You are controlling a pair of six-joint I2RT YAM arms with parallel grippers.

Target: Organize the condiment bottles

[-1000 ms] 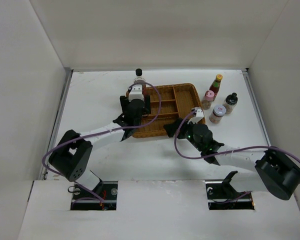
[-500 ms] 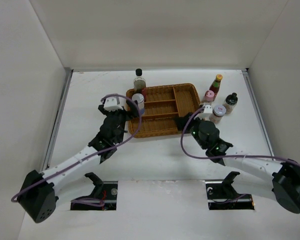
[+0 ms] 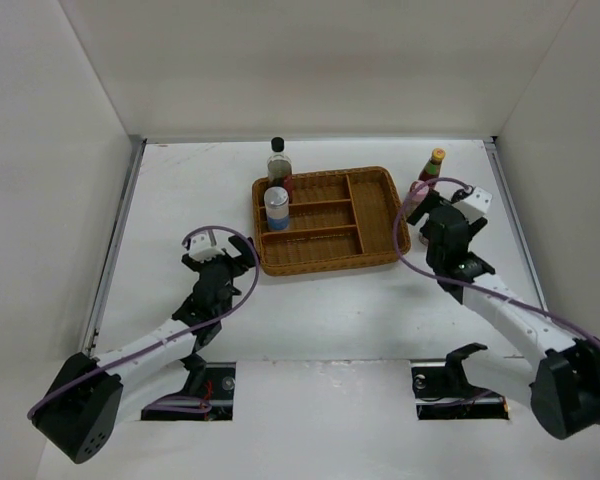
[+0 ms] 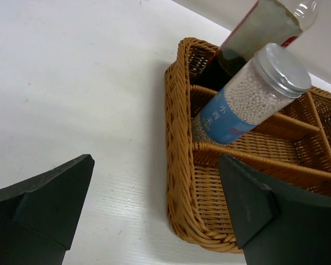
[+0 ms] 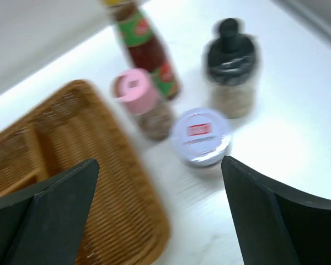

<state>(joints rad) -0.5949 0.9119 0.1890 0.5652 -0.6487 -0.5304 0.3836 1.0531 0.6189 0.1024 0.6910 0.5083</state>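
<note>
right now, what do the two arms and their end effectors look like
The left arm and right arm have white links with black joints and bases; a purple cable loops along each. The left end effector and right end effector each have two blocky matte black fingers.

Bare desk is stretching free ahead and left of the left pincer. Ahead on its right the wicker tray rim is barring the way, with the blue-labelled jar and clear bottle standing behind it. Ahead of the right pincer, the pink-capped bottle, lavender-lidded jar, red sauce bottle and dark black-capped bottle are crowding together, leaving only narrow gaps. The tray is closing off its left.
</note>
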